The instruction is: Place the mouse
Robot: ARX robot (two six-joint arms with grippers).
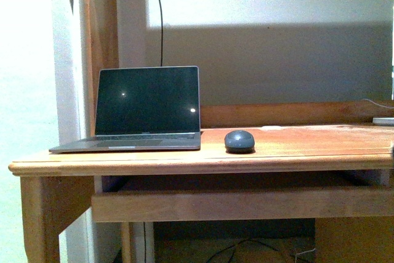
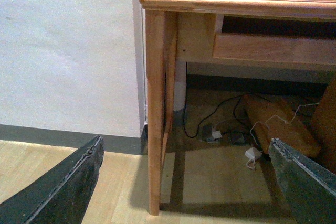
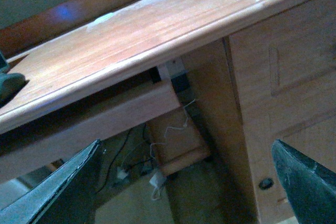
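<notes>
The mouse point(image 1: 239, 141), a small dark grey oval dome, rests on the wooden desk point(image 1: 308, 149) just right of the laptop; nothing touches it. Neither arm shows in the front view. My left gripper point(image 2: 186, 182) is open and empty, held low below desk height, facing the desk's left leg point(image 2: 156, 108). My right gripper point(image 3: 186, 182) is also open and empty, below the desk's front edge point(image 3: 157, 56). A dark rounded shape point(image 3: 8, 85) at the edge of the right wrist view lies on the desktop; it looks like the mouse.
An open laptop point(image 1: 144, 109) with a dark screen occupies the desk's left part. A pull-out shelf point(image 1: 234, 204) hangs under the desktop. Cables and adapters point(image 2: 220, 132) lie on the floor beneath. A wooden cabinet side point(image 3: 283, 103) stands close to my right gripper.
</notes>
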